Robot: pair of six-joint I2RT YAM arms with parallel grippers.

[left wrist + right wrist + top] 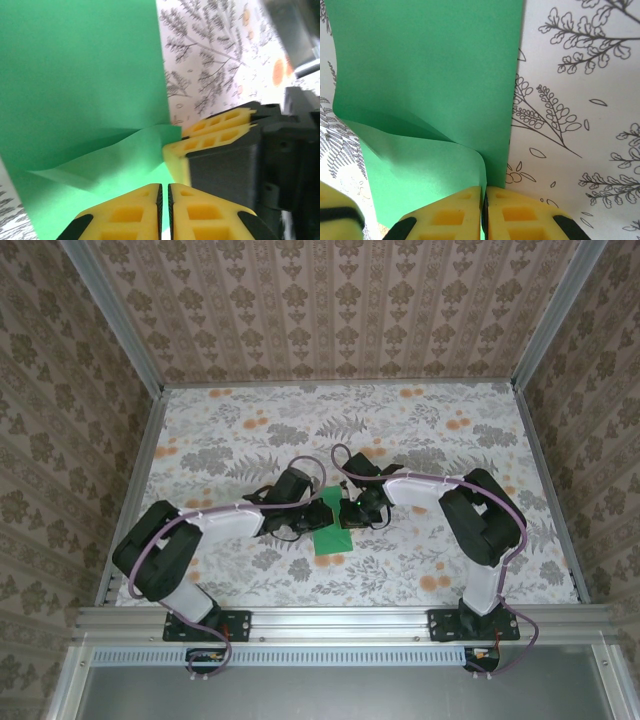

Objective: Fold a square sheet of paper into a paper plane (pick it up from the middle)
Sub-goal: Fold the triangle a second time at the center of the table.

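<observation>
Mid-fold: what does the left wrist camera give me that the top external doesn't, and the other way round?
Left wrist: a close look at the left gripper, slightly open, and the right gripper, shut on the edge of the square sheet of paper, with a raised flap beside them. Top external: the left arm and right arm meeting mid-table, the sheet's near end lying on the floral table. Both: the green sheet and the leaf print.

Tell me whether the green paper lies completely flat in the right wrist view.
No. The square sheet of paper buckles upward in a raised fold just ahead of the right gripper pinching its edge.
</observation>
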